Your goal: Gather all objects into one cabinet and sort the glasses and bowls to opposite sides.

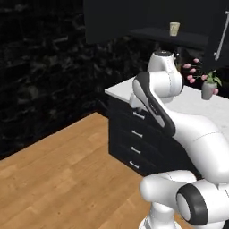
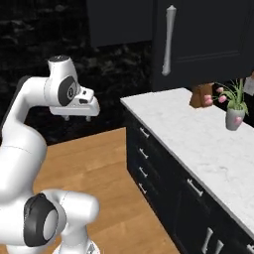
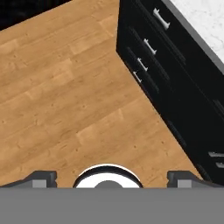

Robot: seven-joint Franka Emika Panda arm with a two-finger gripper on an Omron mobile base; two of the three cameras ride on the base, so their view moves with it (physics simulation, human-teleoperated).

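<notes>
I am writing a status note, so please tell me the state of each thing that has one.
Tool: open, empty, over the floor beside the counter.
Cabinet door: open, handle facing the room.
Cream mug: upright on the cabinet shelf.
Drawers: all shut.
Potted plant: upright on the counter.

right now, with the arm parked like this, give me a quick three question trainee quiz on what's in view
1. True or false: the pincer is holding a mug.
2. What stands on the white counter near the wall? A) potted plant B) kettle C) toaster
3. Fill in: a cream mug sits on the shelf of the open ____.

Key
1. False. Its jaws are open and empty above the wooden floor.
2. A, the potted plant with pink flowers.
3. Cabinet, above the counter.
</notes>
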